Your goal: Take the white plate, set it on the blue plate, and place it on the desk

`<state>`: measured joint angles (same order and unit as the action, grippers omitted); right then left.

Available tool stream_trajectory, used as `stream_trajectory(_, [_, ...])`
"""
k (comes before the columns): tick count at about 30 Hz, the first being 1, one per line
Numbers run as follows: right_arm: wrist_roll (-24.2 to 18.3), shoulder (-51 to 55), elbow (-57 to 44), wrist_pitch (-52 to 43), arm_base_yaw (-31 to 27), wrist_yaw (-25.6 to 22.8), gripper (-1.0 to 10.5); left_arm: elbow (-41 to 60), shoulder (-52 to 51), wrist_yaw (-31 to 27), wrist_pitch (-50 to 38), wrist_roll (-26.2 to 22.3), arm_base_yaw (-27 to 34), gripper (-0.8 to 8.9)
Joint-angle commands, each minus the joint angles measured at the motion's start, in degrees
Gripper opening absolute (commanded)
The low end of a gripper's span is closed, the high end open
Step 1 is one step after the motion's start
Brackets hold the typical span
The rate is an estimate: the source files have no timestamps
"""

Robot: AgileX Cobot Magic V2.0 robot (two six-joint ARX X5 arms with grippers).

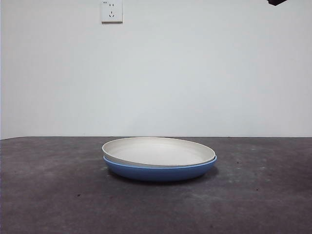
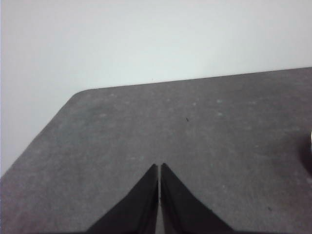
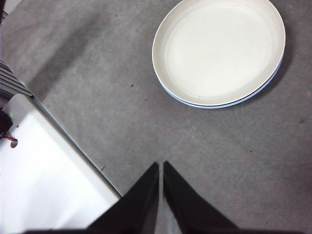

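The white plate [image 1: 158, 151] rests inside the blue plate [image 1: 161, 171] at the middle of the desk [image 1: 48, 195]. In the right wrist view the white plate [image 3: 219, 48] covers the blue plate [image 3: 224, 104], which shows only as a thin blue rim. My right gripper [image 3: 161, 165] is shut and empty, held high above the desk and well away from the plates. My left gripper [image 2: 160, 166] is shut and empty above bare desk [image 2: 195, 126], away from the plates.
A white block [image 3: 44, 185] stands at the desk's edge in the right wrist view. A wall socket [image 1: 111, 10] is on the white back wall. A black arm tip [image 1: 277, 2] shows at the top right corner.
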<state>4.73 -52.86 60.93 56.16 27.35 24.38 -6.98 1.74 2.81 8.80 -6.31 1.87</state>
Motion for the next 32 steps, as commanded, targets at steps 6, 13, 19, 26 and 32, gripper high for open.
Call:
stream_trajectory(6, [-0.5,-0.4,1.0,-0.5,0.4,0.1,0.1,3.8,-1.6,-0.2,-0.7,0.6,0.2,0.09])
stream_trajectory(13, [-0.5,-0.4,1.0,-0.5,0.4,0.1,0.1,5.7,-1.6,-0.2,-0.7,1.0,0.2,0.09])
stream_trajectory(19, [-0.5,-0.4,1.0,-0.5,0.4,0.1,0.1,6.3,-1.6,-0.2,1.9,1.0,0.2,0.09])
stream_trajectory(26, [-0.5,-0.4,1.0,-0.5,0.4,0.1,0.1,6.3,-1.6,-0.2,1.9,1.1,0.2,0.09])
stream_trajectory(32, [-0.5,-0.4,1.0,-0.5,0.4,0.1,0.1,6.3,-1.6,-0.2,1.9,1.1,0.2,0.09])
